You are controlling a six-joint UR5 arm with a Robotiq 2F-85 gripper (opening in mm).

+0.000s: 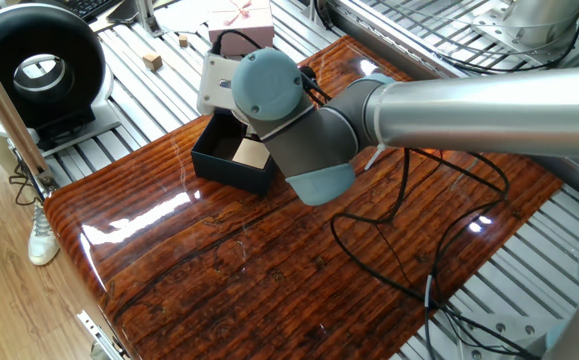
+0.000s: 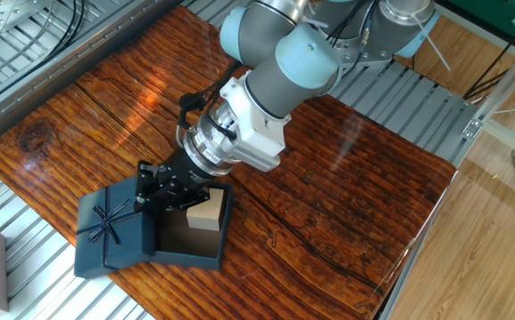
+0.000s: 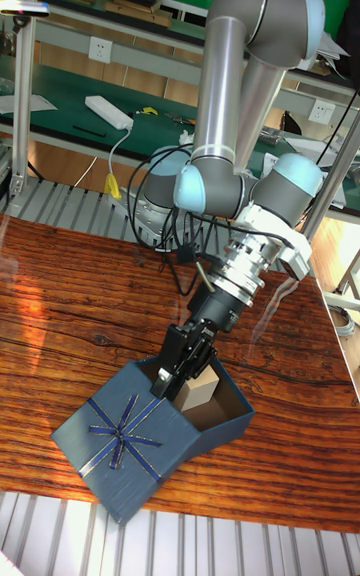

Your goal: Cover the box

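The navy box (image 2: 192, 258) stands open near the table's edge, with a tan pad (image 2: 205, 212) inside; it also shows in the first fixed view as box (image 1: 231, 172) with pad (image 1: 253, 153). Its navy lid with a bow (image 2: 106, 238) leans tilted against the box's left side, bow up. My gripper (image 2: 155, 188) is shut on the lid's upper edge, right beside the box opening. The tall view shows the lid (image 3: 120, 436) slanting down from the gripper (image 3: 178, 376) next to the box (image 3: 225, 426). In the first fixed view the arm hides the gripper and lid.
A pale pink gift box (image 1: 244, 15) sits on the metal slats beyond the table. A black round device (image 1: 34, 65) and small wooden blocks (image 1: 151, 60) lie to the left. Black cables (image 1: 399, 230) trail across the wooden table (image 1: 269, 280).
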